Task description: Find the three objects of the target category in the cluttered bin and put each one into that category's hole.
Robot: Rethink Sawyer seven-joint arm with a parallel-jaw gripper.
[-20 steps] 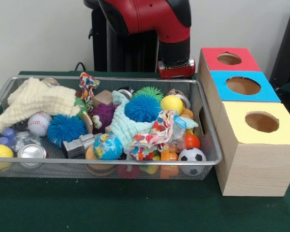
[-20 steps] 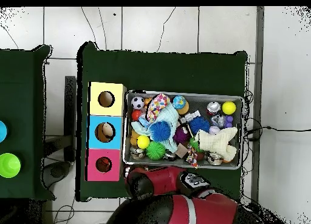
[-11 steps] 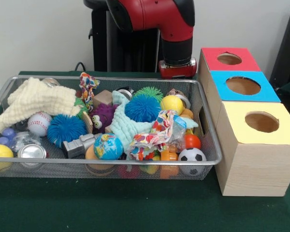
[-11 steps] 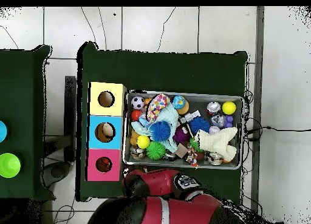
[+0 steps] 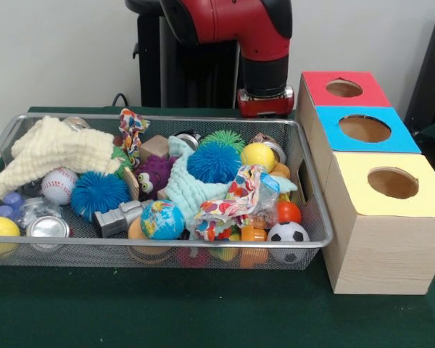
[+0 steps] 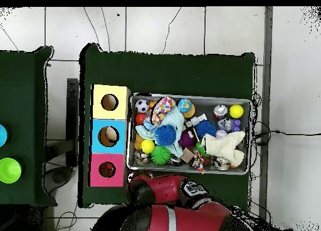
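Pincer [image 5: 264,104] hangs behind the bin [image 5: 315,217], fingers hidden so I cannot tell its state, probably parked clear of the boxes [image 5: 370,156].

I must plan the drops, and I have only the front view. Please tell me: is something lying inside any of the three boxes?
Observer: Yes. From above, a pale tan thing shows through the hole of the blue-topped box.
Operator: And the other two holes?
Observer: The yellow-topped box shows only dark inside its hole, and the red-topped box shows something red inside its hole.
Operator: Is the arm above the toys?
Observer: No. The arm lies over the strip of table along one long side of the bin, outside its rim.
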